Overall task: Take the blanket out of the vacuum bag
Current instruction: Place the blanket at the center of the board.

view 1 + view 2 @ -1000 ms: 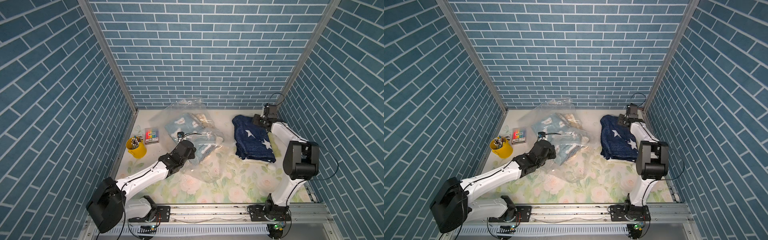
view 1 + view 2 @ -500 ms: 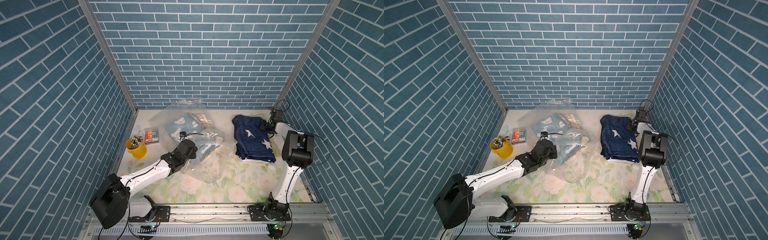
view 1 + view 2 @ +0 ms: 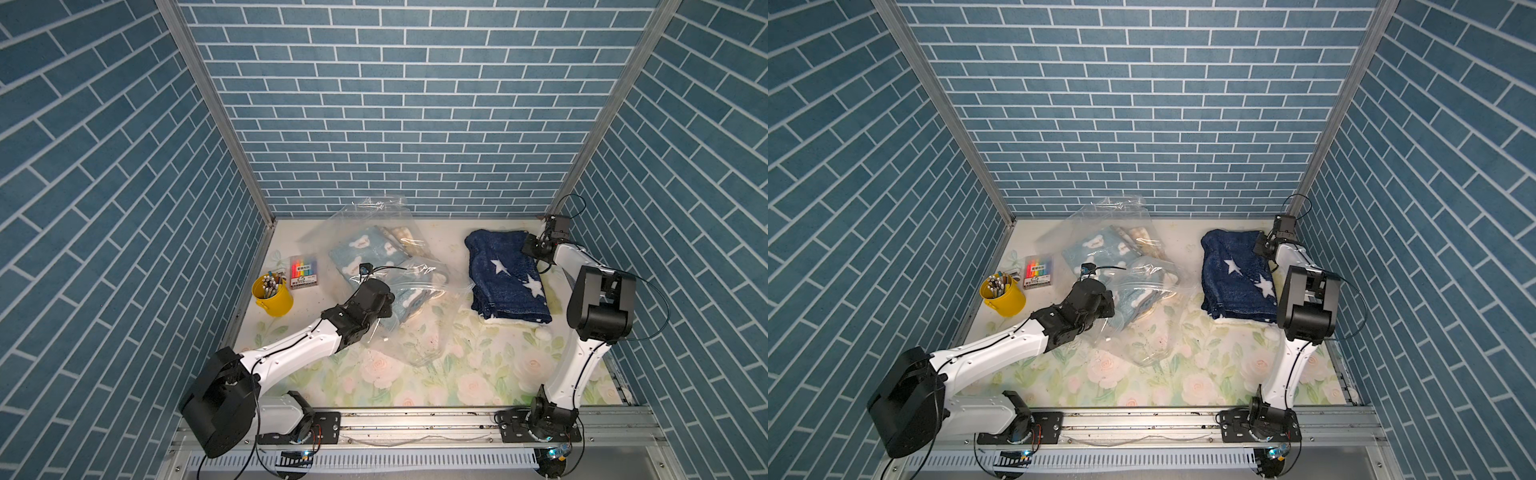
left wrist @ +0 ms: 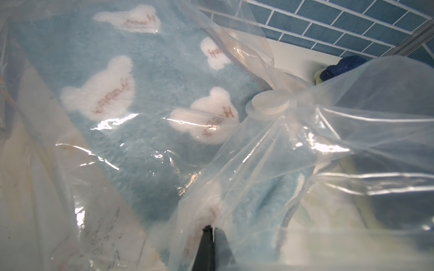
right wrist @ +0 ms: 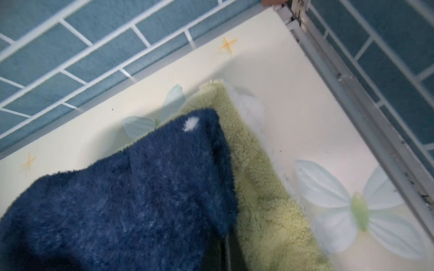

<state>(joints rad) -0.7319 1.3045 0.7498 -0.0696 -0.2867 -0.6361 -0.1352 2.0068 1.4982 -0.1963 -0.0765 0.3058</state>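
Note:
The vacuum bag (image 3: 417, 345) is crinkly clear plastic lying left of centre in both top views (image 3: 1144, 343), its round white valve cap (image 4: 270, 105) close to the left wrist camera. A light blue blanket (image 3: 365, 249) with white bears lies inside it (image 4: 141, 70). A navy blanket (image 3: 503, 274) with white stars lies folded outside the bag at the right (image 3: 1233, 274). My left gripper (image 4: 212, 228) is shut on a fold of the bag's film. My right gripper (image 3: 530, 249) is shut at the navy blanket's far right corner (image 5: 117, 199), fingertips under its edge.
A yellow cup (image 3: 272, 297) of pens and a pack of markers (image 3: 304, 272) stand at the left by the wall. Blue brick walls close in on three sides, and the right arm is near the back right corner. A small white tuft (image 3: 542, 333) lies near the navy blanket.
My right gripper has gone from open to shut and shifted toward the back right corner beside the navy blanket. The left arm still holds the bag and has barely moved.

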